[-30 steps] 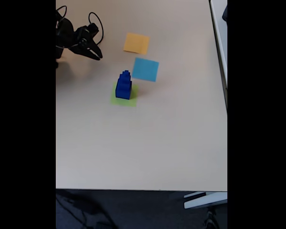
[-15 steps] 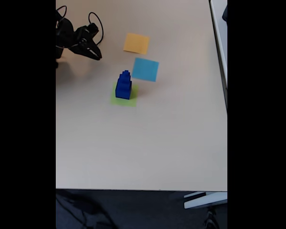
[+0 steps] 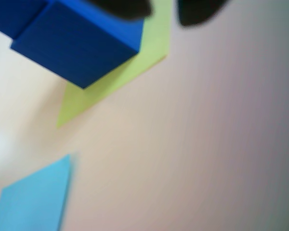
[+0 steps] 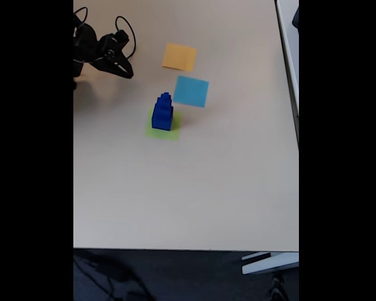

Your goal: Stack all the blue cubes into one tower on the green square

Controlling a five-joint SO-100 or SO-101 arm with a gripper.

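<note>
The blue cubes [image 4: 162,113] are already stacked on the green square [image 4: 153,132], near the surface's middle. They look light, rigid and easily toppled, so they're best pinched on opposite flat sides. The pincer [image 4: 129,73] is parked empty, well apart; whether it's parted can't be told.

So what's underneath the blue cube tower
A flat lime-green paper square lies under the stack of dark-blue cubes, its edges showing around the base. The part beneath the largest cube is covered.
</note>
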